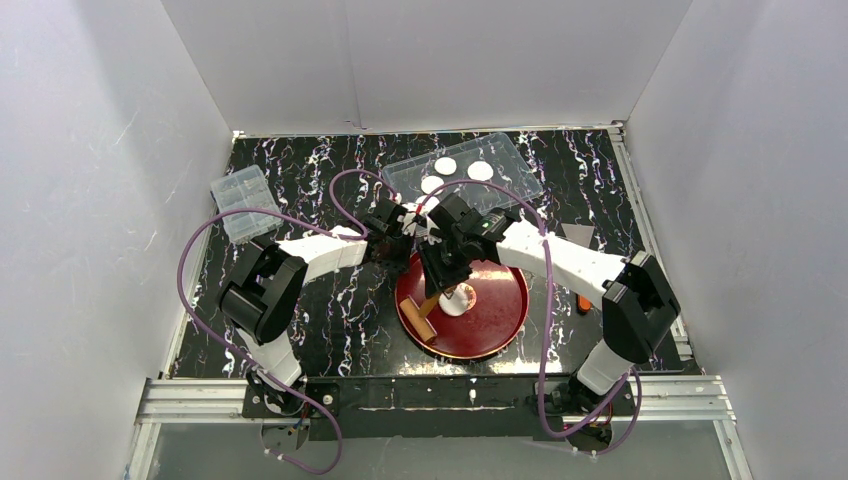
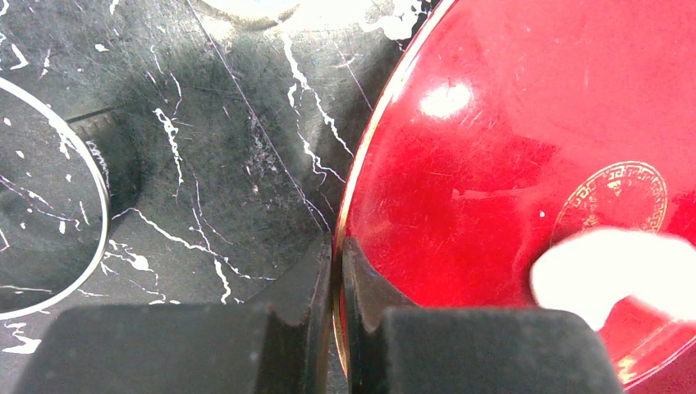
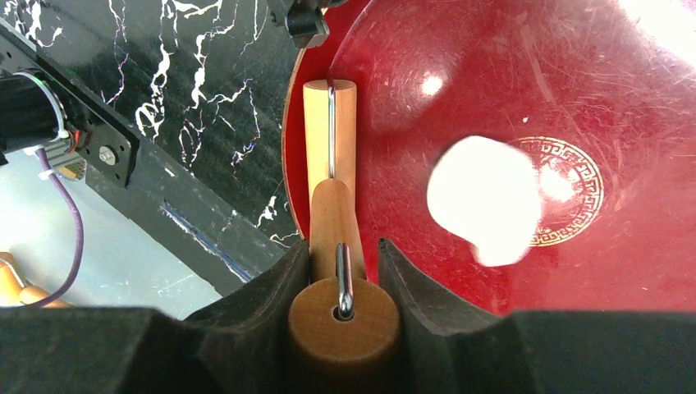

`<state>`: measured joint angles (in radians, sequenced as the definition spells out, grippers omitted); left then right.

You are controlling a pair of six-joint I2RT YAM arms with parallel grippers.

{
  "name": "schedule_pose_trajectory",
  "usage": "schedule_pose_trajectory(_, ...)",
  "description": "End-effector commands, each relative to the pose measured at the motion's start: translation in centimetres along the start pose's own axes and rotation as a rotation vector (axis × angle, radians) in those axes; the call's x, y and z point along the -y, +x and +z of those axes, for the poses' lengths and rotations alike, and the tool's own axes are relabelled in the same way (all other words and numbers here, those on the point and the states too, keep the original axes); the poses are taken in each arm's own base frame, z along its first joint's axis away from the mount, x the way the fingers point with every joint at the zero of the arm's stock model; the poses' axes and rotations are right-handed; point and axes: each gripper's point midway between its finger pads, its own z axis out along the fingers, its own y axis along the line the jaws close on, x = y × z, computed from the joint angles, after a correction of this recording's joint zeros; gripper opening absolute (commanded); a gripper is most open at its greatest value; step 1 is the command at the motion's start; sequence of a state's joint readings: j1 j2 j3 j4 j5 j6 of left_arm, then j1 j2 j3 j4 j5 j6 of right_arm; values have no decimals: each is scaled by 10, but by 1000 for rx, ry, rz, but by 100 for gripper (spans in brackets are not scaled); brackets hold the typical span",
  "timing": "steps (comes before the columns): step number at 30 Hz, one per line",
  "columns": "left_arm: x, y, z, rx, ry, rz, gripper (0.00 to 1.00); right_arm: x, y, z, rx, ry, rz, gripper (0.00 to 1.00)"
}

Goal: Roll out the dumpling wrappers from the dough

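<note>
From above, the dough [image 1: 456, 300] sits on the red plate [image 1: 500, 300]; three wrappers [image 1: 446, 165] lie in the tray [image 1: 512, 165]. Left wrist: left fingers [image 2: 308, 295] clamp the plate's rim, likely steadying it. Right wrist: right fingers [image 3: 410, 279] grip the roller [image 3: 332, 189], ready for flattening.

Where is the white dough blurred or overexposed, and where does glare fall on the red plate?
Left wrist: the dough is soft and out of focus; a glare spot sits on the red plate. Right wrist: dough blown out, textureless. Top external: sharp, evenly lit.
</note>
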<state>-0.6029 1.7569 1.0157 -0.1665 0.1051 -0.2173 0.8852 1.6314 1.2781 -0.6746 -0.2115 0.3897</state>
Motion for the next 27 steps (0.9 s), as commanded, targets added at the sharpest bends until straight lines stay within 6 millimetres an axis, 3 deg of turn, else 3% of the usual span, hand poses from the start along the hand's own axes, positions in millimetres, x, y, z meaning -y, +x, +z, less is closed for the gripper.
schedule_pose_trajectory(1, -16, 25, 1, -83, -72, 10, 0, 4, 25, 2, -98, 25, -13, 1)
schedule_pose_trajectory(14, -16, 25, 1, -81, -74, 13, 0, -4, -9, -60, 55, 45, -83, 1)
schedule_pose_trajectory(20, -16, 25, 1, -82, -73, 14, 0, 10, -29, -90, 154, 43, -60, 1)
schedule_pose_trajectory(23, -16, 25, 1, -82, -73, 13, 0, 24, -34, -95, 182, 54, -40, 1)
schedule_pose_trajectory(27, -16, 25, 1, -82, -73, 13, 0, 42, -32, -84, 156, 89, -14, 1)
